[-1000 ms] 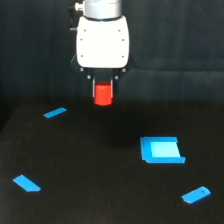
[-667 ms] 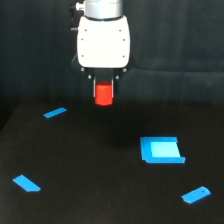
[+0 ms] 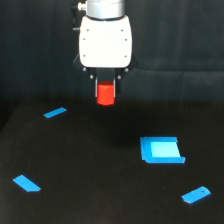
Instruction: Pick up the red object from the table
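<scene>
- Red object clamped between the two dark fingers below the white gripper housing, upper centre of the exterior view.
- Block upright, held clear of the black tabletop, dark backdrop behind.
- Fingers pressed against both sides of the block, lower part of it showing beneath the tips.
- Square blue tray-like piece lying flat toward the exterior view's right, well apart from the block.
- Three flat blue strips scattered on the tabletop: one at the view's left near the far edge, one at lower left, one at lower right.
</scene>
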You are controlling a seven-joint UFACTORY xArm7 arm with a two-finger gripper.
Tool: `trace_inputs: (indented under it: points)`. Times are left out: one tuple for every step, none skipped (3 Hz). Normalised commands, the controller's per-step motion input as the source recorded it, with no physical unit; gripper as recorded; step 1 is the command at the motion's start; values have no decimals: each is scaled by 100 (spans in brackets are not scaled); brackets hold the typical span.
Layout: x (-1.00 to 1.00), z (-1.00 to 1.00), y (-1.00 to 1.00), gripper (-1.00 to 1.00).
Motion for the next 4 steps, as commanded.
trace_inputs:
  points:
    - [-2,9,3,-88]
    - [6,-1,-3,-92]
    - [6,10,-7,-96]
    - [7,8,0,-97]
